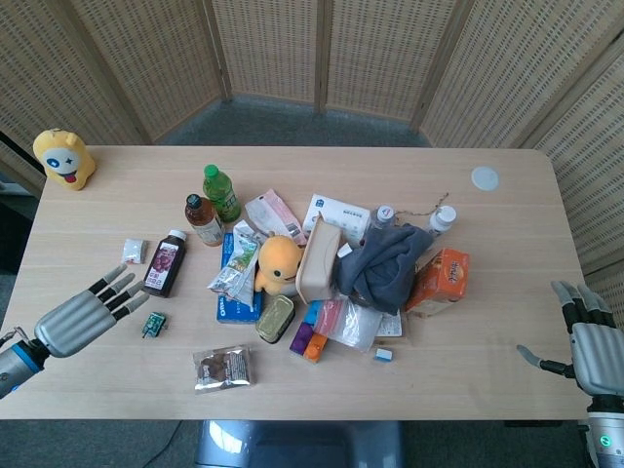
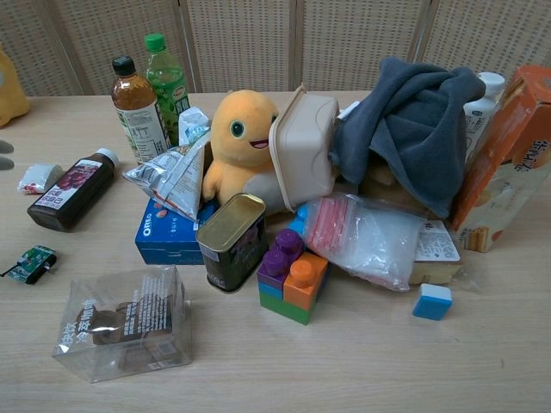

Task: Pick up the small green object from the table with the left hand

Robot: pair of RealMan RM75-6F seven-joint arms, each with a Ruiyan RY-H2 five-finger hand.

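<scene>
Head view: the left hand [image 1: 83, 315] hangs over the table [image 1: 487, 253] with its fingers straight and slightly apart, holding nothing, just to the left of the small green object [image 1: 152, 324]. That object lies flat on the wood, just below the dark juice bottle [image 1: 164, 262] and near it. A grasp that closes wide or comes in too high could sweep the bottle, or nudge the light green piece away rather than trap it. The right hand [image 1: 587, 343] waits at the table's right edge, fingers apart and empty.

Chest view: the small green object [image 2: 31, 262] sits below the dark juice bottle [image 2: 71, 192], apart from it. A thin part juts from its left end and could snag a fingertip. Neither hand shows clearly here.
</scene>
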